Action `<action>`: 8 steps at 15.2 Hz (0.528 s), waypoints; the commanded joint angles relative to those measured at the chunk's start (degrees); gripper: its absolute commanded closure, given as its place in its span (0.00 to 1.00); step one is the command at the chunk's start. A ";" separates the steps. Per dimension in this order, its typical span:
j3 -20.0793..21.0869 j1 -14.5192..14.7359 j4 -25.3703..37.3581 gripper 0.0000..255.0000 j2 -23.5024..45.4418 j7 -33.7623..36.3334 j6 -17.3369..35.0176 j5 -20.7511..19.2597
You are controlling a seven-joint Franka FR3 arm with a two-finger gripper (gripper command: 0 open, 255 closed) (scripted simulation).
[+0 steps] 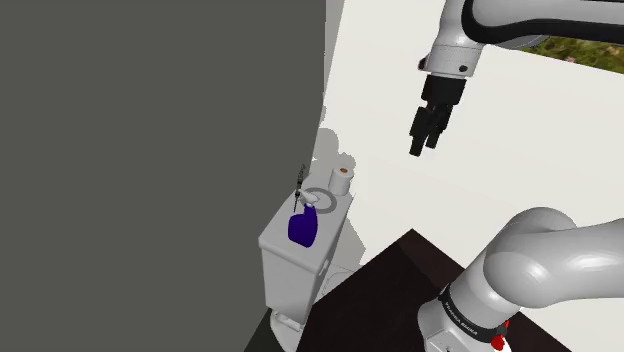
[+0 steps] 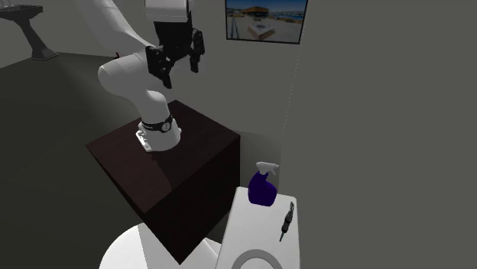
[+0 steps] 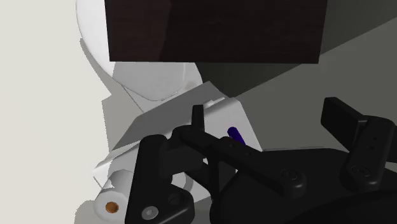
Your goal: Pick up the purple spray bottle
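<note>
Purple spray bottle [image 1: 303, 228] on toilet tank [image 1: 287, 262] beside grey wall [image 1: 150, 150] | end effector [image 1: 424, 147] wide, high above, well apart

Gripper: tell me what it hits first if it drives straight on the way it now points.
Probably the purple spray bottle, or the top of the white toilet tank right beside it. In the wrist view both lie between the fingers of the open gripper, with nothing nearer in that line. Depth is unclear.
</note>
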 commanded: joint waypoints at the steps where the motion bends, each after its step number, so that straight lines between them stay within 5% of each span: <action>1: 0.00 0.00 0.00 0.00 0.00 0.00 0.00 0.00; 8: 1.52 2.28 -5.45 0.00 8.31 -1.54 16.04 0.83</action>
